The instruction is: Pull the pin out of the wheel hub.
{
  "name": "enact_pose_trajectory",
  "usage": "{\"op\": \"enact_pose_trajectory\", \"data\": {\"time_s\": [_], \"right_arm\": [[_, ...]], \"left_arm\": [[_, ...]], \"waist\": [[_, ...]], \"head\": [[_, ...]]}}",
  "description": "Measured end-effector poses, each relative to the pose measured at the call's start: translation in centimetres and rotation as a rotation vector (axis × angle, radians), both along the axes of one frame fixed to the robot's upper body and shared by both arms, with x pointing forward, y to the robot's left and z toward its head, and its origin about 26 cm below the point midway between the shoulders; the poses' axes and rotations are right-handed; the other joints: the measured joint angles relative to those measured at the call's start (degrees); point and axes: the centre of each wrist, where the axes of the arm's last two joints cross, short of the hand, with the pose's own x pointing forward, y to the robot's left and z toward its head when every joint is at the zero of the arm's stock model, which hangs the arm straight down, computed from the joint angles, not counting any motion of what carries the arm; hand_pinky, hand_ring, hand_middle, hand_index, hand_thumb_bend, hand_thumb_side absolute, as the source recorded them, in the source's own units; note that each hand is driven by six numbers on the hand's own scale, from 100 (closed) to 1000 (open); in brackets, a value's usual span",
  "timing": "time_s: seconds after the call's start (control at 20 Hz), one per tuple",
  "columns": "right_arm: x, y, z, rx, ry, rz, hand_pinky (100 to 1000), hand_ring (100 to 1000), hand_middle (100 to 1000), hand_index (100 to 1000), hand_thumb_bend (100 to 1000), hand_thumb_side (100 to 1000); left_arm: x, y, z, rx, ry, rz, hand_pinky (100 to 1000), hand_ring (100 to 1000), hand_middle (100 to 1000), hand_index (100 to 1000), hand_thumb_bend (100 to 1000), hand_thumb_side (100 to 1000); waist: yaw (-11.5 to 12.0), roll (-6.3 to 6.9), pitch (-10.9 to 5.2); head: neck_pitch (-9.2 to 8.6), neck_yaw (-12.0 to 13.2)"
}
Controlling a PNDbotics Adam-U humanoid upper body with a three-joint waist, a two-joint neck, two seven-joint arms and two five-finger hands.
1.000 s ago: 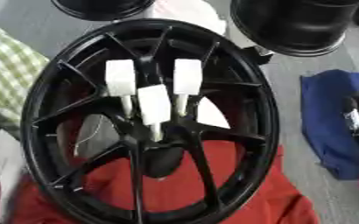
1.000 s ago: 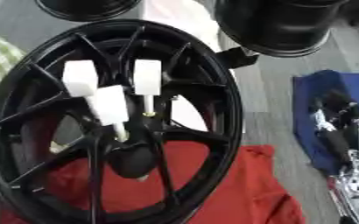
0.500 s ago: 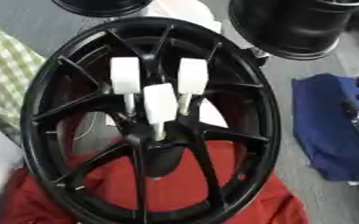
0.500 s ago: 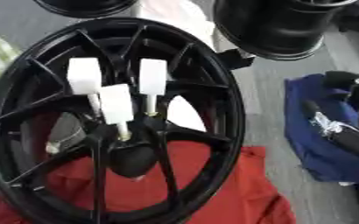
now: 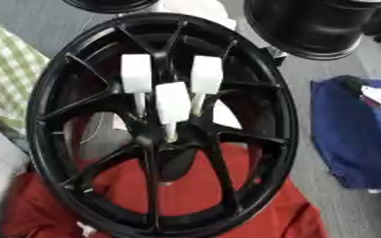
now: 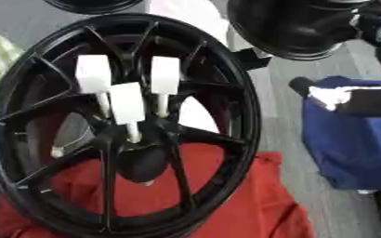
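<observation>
Black finish: the wheel hub (image 5: 157, 125) is a glossy dark alloy rim with thin forked spokes that meet at a round centre; it fills most of both views.
Pins: three white pins (image 5: 172, 103) stand in the hub's centre area, each with a blocky rectangular head on a slim pale shank; the middle pin (image 6: 127, 104) sits lowest and nearest the centre, and the other two flank it a little higher.
Cloth under hub: a soft, creased red cloth (image 6: 226, 204) lies beneath the lower half of the rim and shows through the spokes.
Left edge: a green-and-white checked fabric (image 5: 11, 74) lies just beside the rim.
Right side: a crumpled blue cloth (image 6: 344, 148) lies on the grey surface (image 5: 307, 74), apart from the rim, with a bare grey strip between them.
Far edge: another black rim (image 5: 320, 23) sits close to the hub's upper right, leaving little room there.
Robot hands: the right gripper shows at the upper right, by the blue cloth, and is wide open.
</observation>
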Motion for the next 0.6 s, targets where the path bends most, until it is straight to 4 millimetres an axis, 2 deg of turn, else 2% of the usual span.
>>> {"op": "enact_pose_trajectory", "data": {"time_s": [0.2,0.3,0.6], "right_arm": [[0.1,0.7,2.9,-0.097,-0.008,-0.012,754,788,738,795,563,390],[0.3,1.4,3.7,-0.113,0.001,0.001,767,803,754,795,571,391],[1.6,4.6,3.9,-0.156,0.036,0.099,774,818,768,793,545,392]], "left_arm": [[0.0,-0.2,0.0,0.004,0.003,-0.011,602,573,507,671,140,1000],[0.0,-0.2,-0.1,0.008,0.006,-0.015,603,573,507,672,139,1000],[0.0,-0.3,-0.2,0.024,0.014,-0.026,604,574,508,672,139,1000]], "waist": [[0.87,0.09,-0.23],[0.99,0.0,-0.47],[0.89,-0.22,-1.63]], "head": [[0.28,-0.71],[0.31,-1.01],[0.79,-2.04]]}}
